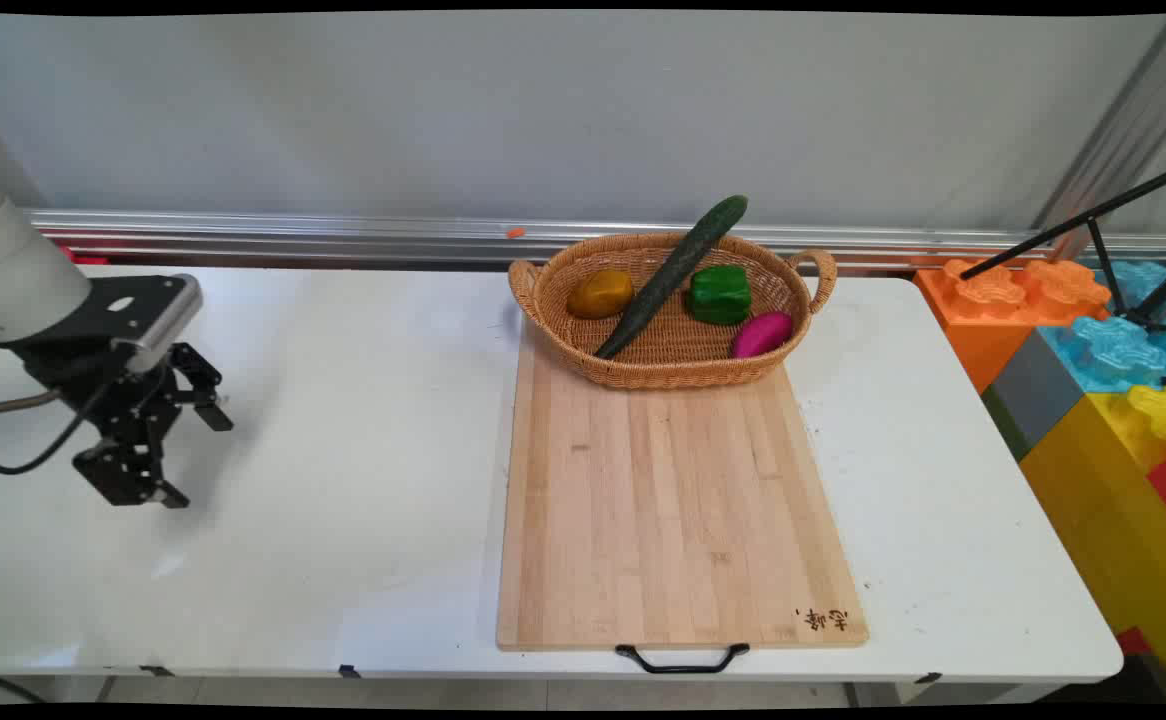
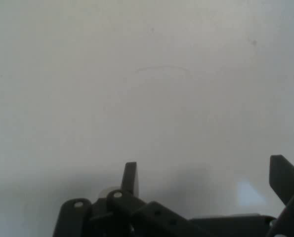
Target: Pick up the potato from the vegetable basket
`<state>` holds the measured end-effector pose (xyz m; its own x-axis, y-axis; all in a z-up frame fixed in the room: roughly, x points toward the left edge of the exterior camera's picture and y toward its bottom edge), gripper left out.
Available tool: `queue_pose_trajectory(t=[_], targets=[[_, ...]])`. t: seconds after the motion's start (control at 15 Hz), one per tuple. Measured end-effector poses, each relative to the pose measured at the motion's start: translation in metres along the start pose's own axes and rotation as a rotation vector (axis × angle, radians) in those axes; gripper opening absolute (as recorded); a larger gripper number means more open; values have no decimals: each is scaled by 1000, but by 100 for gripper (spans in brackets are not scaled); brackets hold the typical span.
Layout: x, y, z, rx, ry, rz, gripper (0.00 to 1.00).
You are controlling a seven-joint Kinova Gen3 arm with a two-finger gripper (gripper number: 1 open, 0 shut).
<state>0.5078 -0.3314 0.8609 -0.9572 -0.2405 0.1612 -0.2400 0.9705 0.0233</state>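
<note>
— Jaws first: how do they stand?

— Apart, with nothing between them. In your main view the gripper (image 1: pixel 175 455) hangs over the left part of the table (image 1: pixel 363 480), pointing down, its two fingers spread wide, one toward the wall and one toward the near edge. You can see its shadow on the white top beneath it.

— What lies nearest to it?

— Only bare tabletop. To its right, well apart, you have the board (image 1: pixel 673 520), lying flat with a black handle (image 1: pixel 681 660) at its near end. The basket (image 1: pixel 668 372) stands on the board's far end. Inside it you see a cucumber (image 1: pixel 673 275) leaning aslant, its tip poking out over the far rim, a yellow-brown fruit (image 1: pixel 600 294) to its left, a green pepper (image 1: pixel 720 294) to its right, and a magenta piece (image 1: pixel 762 334) by the near right wall. Big plastic blocks (image 1: pixel 1093 340) stand past the table's right end.

— And your hand view?

— Same answer. The gripper (image 2: pixel 206 182) shows two fingertips rising from the bottom edge, set wide, with only plain white table (image 2: pixel 147 89) between and beyond them.
</note>
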Motion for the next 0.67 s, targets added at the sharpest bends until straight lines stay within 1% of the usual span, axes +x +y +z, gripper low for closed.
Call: queue_pose_trajectory(t=[0.13, 0.47, 0.67], targets=[[7, -1, 3, 4, 13, -16, 100], [45, -8, 5, 24, 73, -85, 100], [90, -21, 0, 55, 120, -140, 100]])
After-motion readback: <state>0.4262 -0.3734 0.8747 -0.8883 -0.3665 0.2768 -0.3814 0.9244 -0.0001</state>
